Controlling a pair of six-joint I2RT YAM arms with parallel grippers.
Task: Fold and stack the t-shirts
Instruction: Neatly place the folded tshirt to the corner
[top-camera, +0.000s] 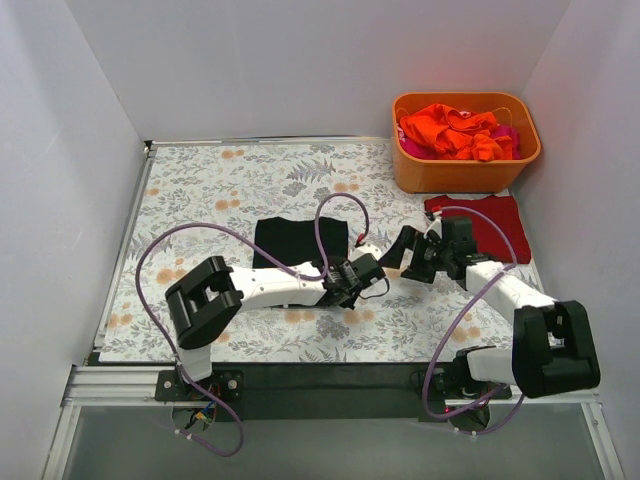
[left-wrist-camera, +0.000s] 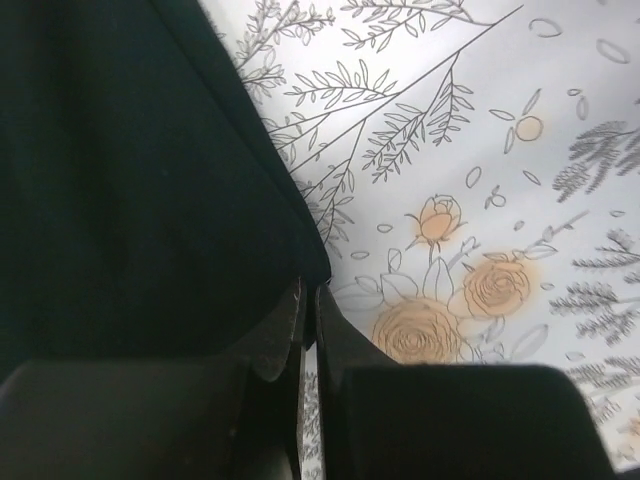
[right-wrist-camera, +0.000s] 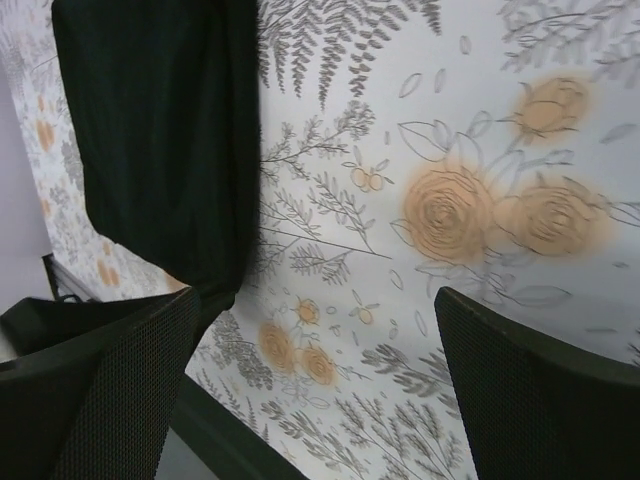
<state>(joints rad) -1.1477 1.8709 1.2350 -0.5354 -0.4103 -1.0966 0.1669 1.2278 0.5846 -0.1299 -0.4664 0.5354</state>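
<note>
Fingers (left-wrist-camera: 270, 340) of the left claw (left-wrist-camera: 309, 300) fill the bottom of the left wrist view. They are pressed together with only a hairline gap. The near right corner of the black shirt (left-wrist-camera: 120, 180) runs into their tips, so the claw appears to pinch that corner.

**Right claw.** The right claw (right-wrist-camera: 315, 300) stands wide apart and holds nothing. It hangs over the leaf-print cover (left-wrist-camera: 480, 150), just right of the same corner.

**Location of items.**
- Black shirt: a flat folded rectangle near the middle of the bench (top-camera: 300, 385).
- Red shirt (top-camera: 490, 220): lies flat near the right edge, touching or just in front of the tub (top-camera: 465, 172).
- Tub: at the far right corner. Orange shirts (top-camera: 450, 130) are heaped in it, with a little pink showing at the sides.

**Handling.** Treat every shirt as light, soft and limp.
- Fabric has no stiffness. A lifted corner will drape and the rest will trail behind.
- Folded layers can slide apart. A pinch that catches only the top layer would likely open the fold.
- Fabric on the cover should drag rather than slip, so a low pull may bunch the shirt.

**Grip points.** Take hold at a corner or along a hem, with all layers between the fingers. To carry the black shirt flat, a second pinch at the adjacent corner is advisable. The right claw is well placed for it.
</note>
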